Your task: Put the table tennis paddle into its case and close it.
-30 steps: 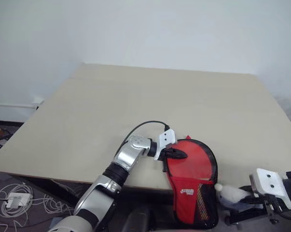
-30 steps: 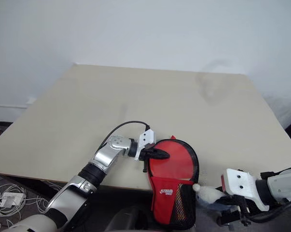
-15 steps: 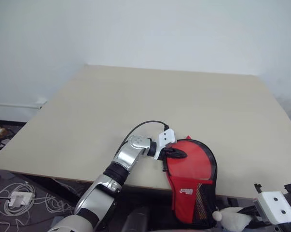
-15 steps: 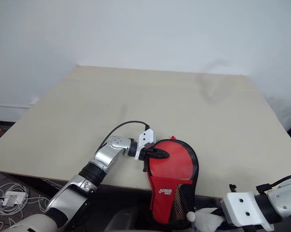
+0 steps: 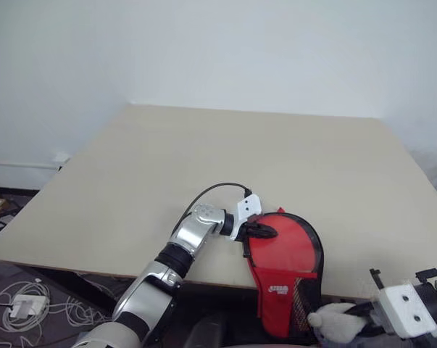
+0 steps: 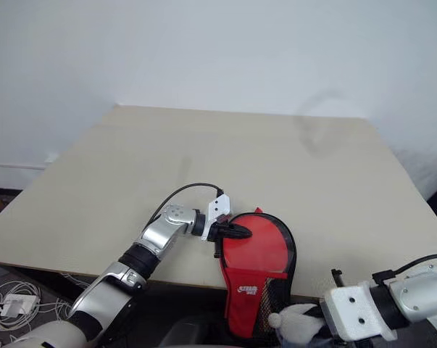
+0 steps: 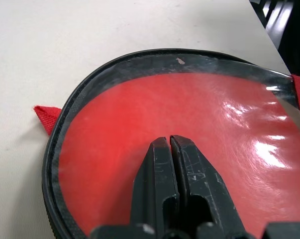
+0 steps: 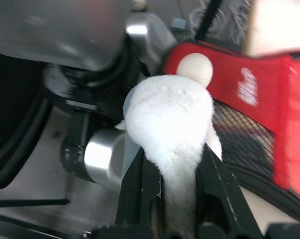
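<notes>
The case (image 5: 283,250) lies red side up at the table's near edge, and its narrow end with the white logo and mesh pocket hangs over the edge. My left gripper (image 5: 265,232) is shut, its tips (image 7: 168,142) resting near the middle of the glossy red face (image 7: 189,114). Below the table edge, my right gripper (image 8: 177,164) is shut on a fluffy white wad (image 5: 333,319), just right of the case's hanging end. The wad (image 8: 169,114) bulges out past the fingers. The table tennis paddle is hidden.
The pale table (image 5: 204,159) stretches away to a white wall. Cables and a white power adapter (image 5: 22,304) lie on the floor at the left. A small white ball (image 8: 195,67) shows against the case's red end in the right wrist view.
The right gripper with the wad has drawn lower and a little left, closer to the case's hanging end. The left gripper stays on the case. The camera has tilted slightly.
</notes>
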